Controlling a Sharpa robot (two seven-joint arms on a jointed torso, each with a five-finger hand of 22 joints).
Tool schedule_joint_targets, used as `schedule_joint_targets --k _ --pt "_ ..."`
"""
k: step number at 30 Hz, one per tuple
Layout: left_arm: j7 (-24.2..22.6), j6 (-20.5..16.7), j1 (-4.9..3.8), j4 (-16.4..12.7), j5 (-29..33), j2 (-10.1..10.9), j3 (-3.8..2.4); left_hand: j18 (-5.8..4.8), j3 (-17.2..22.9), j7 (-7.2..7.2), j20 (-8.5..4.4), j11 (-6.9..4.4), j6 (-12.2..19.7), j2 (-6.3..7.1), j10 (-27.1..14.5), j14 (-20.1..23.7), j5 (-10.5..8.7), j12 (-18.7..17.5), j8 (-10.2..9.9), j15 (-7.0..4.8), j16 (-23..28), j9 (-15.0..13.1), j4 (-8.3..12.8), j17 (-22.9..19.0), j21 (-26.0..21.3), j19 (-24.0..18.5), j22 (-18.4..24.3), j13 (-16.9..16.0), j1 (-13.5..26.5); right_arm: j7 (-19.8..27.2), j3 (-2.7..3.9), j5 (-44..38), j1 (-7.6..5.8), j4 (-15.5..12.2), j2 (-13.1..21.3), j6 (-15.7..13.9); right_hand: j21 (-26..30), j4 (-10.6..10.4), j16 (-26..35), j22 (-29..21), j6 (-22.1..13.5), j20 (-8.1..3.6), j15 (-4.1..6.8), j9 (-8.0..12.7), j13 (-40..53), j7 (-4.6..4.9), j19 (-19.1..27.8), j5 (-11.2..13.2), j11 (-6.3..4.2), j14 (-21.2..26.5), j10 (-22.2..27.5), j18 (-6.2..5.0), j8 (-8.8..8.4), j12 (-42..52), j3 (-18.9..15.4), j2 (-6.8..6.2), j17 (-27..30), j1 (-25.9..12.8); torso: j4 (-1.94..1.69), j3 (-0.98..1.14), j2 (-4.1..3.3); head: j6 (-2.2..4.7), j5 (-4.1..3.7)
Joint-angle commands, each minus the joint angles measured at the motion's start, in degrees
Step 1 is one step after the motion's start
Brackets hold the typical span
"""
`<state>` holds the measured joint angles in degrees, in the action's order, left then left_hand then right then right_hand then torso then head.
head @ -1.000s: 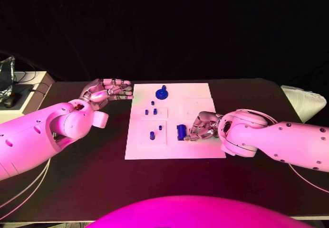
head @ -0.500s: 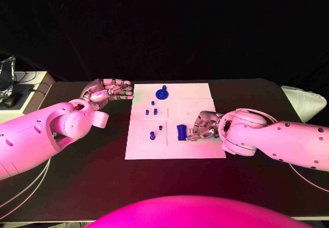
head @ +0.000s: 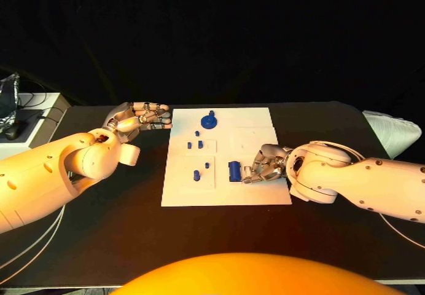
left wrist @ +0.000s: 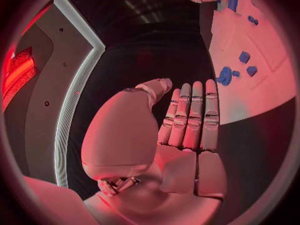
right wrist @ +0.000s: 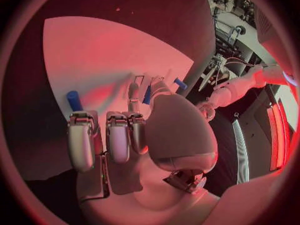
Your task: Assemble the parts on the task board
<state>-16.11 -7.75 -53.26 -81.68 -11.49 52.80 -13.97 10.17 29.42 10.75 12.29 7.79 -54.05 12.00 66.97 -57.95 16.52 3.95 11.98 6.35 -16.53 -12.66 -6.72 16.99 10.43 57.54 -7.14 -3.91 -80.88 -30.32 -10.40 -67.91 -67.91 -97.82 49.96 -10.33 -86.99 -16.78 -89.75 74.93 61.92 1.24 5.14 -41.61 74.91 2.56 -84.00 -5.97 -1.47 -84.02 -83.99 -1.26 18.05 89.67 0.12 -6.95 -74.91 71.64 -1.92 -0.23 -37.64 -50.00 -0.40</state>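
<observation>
My right hand (head: 263, 165) is beside the block (head: 234, 171) on the board (head: 266, 120); next I must seat it. Left hand (head: 142, 117) curls empty beside the board.

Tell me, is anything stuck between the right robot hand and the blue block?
Yes. The right robot hand sits right beside the blue block on the board, with a small white piece visible between them.

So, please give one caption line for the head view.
Right hand at a blue part on the white task board; left hand hovers beside the board.
</observation>
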Motion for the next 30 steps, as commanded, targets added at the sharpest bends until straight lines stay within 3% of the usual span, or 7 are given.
schedule_joint_targets --k 1,8,13,19,24,26,30 --pt "-0.27 0.3 0.05 0.07 0.29 -0.16 -0.03 0.16 0.25 0.16 0.3 0.23 -0.04 -0.23 -0.19 0.38 0.28 -0.13 0.14 -0.06 0.26 0.11 0.09 0.15 -0.43 -0.09 0.1 0.01 -0.21 4.27 0.34 2.73 -0.7 -0.72 1.79 -2.5 -0.54 0.0 -0.25 14.46 -1.24 0.05 -0.49 0.57 15.09 0.68 -5.48 -0.24 0.41 -5.98 -6.01 0.8 -1.18 0.33 1.23 -0.73 -15.09 0.04 0.06 -0.01 0.02 0.0 -0.26" --pt "-0.5 0.32 0.08 0.4 0.29 -0.34 -0.03 0.16 0.14 0.2 0.33 0.29 0.01 0.04 -0.2 0.38 0.19 -0.13 0.11 -0.03 0.29 0.15 0.16 0.24 -0.49 -0.07 0.14 0.01 -0.18 6.87 0.75 7.05 -3.5 -0.21 5.95 -0.92 -1.13 0.22 -0.25 14.6 -3.11 0.87 -1.49 2.43 15.09 1.99 -5.6 -0.84 1.57 -5.98 -6.01 0.91 -4.52 0.33 3.6 0.09 -15.09 2.35 0.16 -0.03 0.12 0.0 -0.95" --pt "-0.49 0.36 0.1 0.5 0.29 -0.55 -0.03 0.15 0.09 0.21 0.35 0.3 0.02 0.11 -0.19 0.38 0.16 -0.13 0.11 -0.02 0.3 0.16 0.13 0.27 -0.51 -0.06 0.16 0.01 -0.11 5.31 0.82 5.95 -4.9 0.5 8.49 3.22 -1.89 0.36 -0.25 14.79 -2.2 1.23 -1.81 4.08 15.09 2.14 -5.76 -1.76 1.78 -5.98 -6.01 1.05 -5.99 0.33 5.06 0.83 -15.09 3.98 0.2 -0.01 0.09 0.0 -1.78" --pt "-0.47 0.42 0.12 0.62 0.29 -0.74 -0.03 0.16 0.04 0.22 0.37 0.31 -0.01 0.13 -0.15 0.35 0.14 -0.11 0.12 -0.01 0.3 0.17 0.03 0.32 -0.55 -0.04 0.18 0.0 0.02 1.85 0.72 0.67 -5.21 1.29 9.3 8.38 -1.91 0.23 -0.25 14.79 0.48 1.23 -1.54 4.93 15.09 1.47 -5.76 -3.02 1.25 -5.98 -6.01 1.05 -6.03 0.33 6.12 1.09 -15.09 4.39 0.32 0.06 0.06 0.0 -2.4" --pt "-0.45 0.43 0.14 0.68 0.28 -0.93 -0.03 0.16 0.04 0.22 0.37 0.31 -0.01 0.13 -0.15 0.35 0.14 -0.11 0.12 -0.01 0.3 0.17 0.03 0.32 -0.55 -0.04 0.18 0.0 0.02 0.11 0.46 -2.91 -5.01 1.87 9.12 9.43 -1.86 0.11 -0.25 14.78 1.72 0.97 -1.15 4.39 15.09 0.98 -5.74 -3.5 0.82 -5.98 -6.01 1.04 -5.51 0.33 6.18 0.97 -15.09 3.35 0.45 0.12 0.12 0.0 -2.42" --pt "-0.46 0.46 0.16 0.68 0.27 -1.06 -0.03 0.16 0.04 0.22 0.37 0.31 -0.01 0.13 -0.15 0.35 0.14 -0.11 0.12 -0.01 0.3 0.17 0.03 0.32 -0.55 -0.04 0.18 0.0 0.02 -0.38 0.36 -3.66 -4.8 2.04 8.9 9.67 -1.79 0.08 -0.25 14.76 1.73 0.76 -0.97 3.83 15.09 0.86 -5.73 -6.46 0.66 -5.98 -6.01 1.02 -5.48 0.33 5.97 0.8 -15.09 1.12 0.32 0.05 0.09 0.0 -2.56" --pt "-0.43 0.49 0.22 0.71 0.27 -1.24 -0.03 0.16 0.04 0.22 0.37 0.31 -0.01 0.13 -0.15 0.35 0.14 -0.11 0.12 -0.01 0.3 0.17 0.03 0.32 -0.55 -0.04 0.18 0.0 0.02 -1.09 0.18 -4.53 -4.44 2.47 8.3 9.46 -1.57 -0.07 -0.25 14.7 2.14 0.7 -0.91 2.86 15.09 0.75 -5.68 -7.01 0.59 -5.98 -6.01 0.98 -5.19 0.33 5.06 -0.33 -15.09 -2.21 0.27 0.06 0.03 0.0 -2.82"
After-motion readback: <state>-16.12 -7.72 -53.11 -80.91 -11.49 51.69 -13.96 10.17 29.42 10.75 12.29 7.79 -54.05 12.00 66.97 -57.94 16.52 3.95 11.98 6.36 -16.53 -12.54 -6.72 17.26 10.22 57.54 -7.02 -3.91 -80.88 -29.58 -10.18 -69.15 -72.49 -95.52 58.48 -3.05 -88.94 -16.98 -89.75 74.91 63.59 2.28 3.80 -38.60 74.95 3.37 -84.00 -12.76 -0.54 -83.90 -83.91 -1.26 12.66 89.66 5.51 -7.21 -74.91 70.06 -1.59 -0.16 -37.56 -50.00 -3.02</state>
